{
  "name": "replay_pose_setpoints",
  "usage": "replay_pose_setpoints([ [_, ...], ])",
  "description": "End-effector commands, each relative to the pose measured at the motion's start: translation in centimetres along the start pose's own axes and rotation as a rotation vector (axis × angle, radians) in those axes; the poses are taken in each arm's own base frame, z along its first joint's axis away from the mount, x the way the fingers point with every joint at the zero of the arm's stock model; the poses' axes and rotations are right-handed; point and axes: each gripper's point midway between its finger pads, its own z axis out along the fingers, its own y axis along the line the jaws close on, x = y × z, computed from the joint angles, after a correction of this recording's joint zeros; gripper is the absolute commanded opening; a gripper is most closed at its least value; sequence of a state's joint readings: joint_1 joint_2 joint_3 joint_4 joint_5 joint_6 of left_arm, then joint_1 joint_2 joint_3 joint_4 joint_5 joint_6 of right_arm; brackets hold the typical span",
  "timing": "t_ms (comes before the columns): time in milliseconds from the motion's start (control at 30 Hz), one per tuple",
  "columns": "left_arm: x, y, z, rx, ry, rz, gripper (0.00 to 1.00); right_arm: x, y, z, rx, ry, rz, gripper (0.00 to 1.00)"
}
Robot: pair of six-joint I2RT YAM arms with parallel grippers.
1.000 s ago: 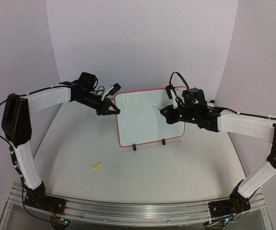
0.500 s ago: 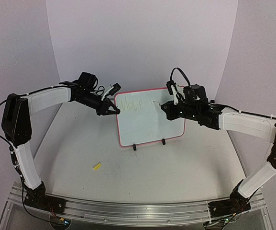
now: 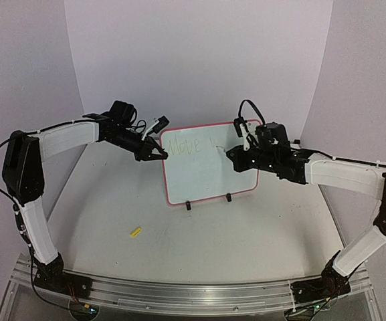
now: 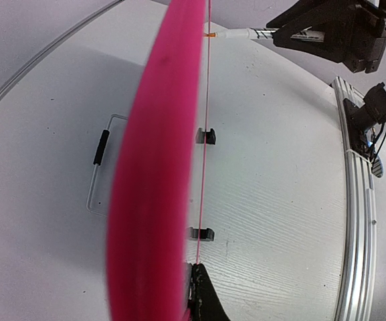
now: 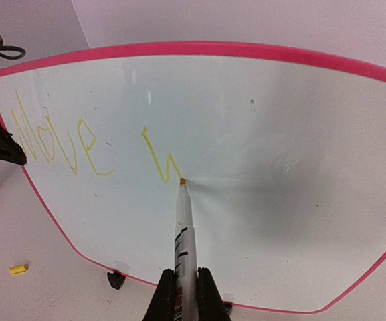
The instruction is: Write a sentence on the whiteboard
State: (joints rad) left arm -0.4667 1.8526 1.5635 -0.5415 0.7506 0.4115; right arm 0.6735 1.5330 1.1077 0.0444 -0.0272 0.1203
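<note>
"Right wrist view is taken first: what could be spoiled from here?"

"The stroke. The marker [image 5: 182, 227] is clamped between the right jaws, and its orange-yellow tip is pressed on the whiteboard [image 5: 273, 127] at the foot of the newest letter. If too much push is given, the board could be tipped back on its two small black feet [image 3: 188, 206] or slid along the table [image 3: 246, 247]. If too little is given, the line would be broken."

"Is the board steadied?"

"It is. The left jaws are closed on the left edge of the whiteboard's frame, as is seen in the top external view. Should that grip be slackened, the thin panel could be twisted by each stroke."

"And legibility?"

"The sentence [image 5: 65, 140] is laid down in pale yellow-green ink, thin on a glossy white face, so gaps may be missed. A smear is risked if wet strokes left of the tip are brushed."

"What of materials?"

"The whiteboard is a smooth, slightly reflective rectangle with rounded corners, edged in pink-red plastic. It is stood upright on the matte white table, between the two arms. The marker is a slim white cylinder with black print. A small yellow piece [image 3: 136, 232] lies well in front of the whiteboard, toward its left."
</note>
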Motion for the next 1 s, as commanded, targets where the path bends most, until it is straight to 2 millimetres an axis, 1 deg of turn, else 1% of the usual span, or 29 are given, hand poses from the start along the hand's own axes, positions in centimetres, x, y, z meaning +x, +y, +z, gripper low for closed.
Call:
replay_pose_setpoints([
  [0, 1.7, 1.7, 0.1, -0.106, 0.085, 0.054, 0.0, -0.5, -1.5, -0.4, 0.072, -0.031, 0.024, 0.0],
  [67, 1.7, 1.7, 0.1, -0.107, 0.085, 0.054, 0.0, -0.5, -1.6, -0.4, 0.077, -0.031, 0.022, 0.0],
  [167, 1.7, 1.7, 0.1, -0.106, 0.084, 0.055, 0.0, -1.0, -1.5, -0.4, 0.076, -0.041, 0.015, 0.0],
  [500, 1.8, 1.6, 0.1, -0.104, 0.086, 0.053, 0.0, -4.6, -1.2, -1.1, 0.08, -0.116, -0.009, 0.0],
  [633, 1.7, 1.6, 0.1, -0.104, 0.085, 0.054, 0.0, -5.6, -1.2, -1.5, 0.081, -0.135, -0.022, 0.0],
  [733, 1.7, 1.6, 0.1, -0.104, 0.085, 0.054, 0.0, -5.9, -1.2, -1.4, 0.082, -0.135, -0.03, 0.0],
  [967, 1.8, 1.6, 0.1, -0.104, 0.086, 0.054, 0.0, -5.2, -1.1, -1.2, 0.076, -0.118, -0.024, 0.0],
])
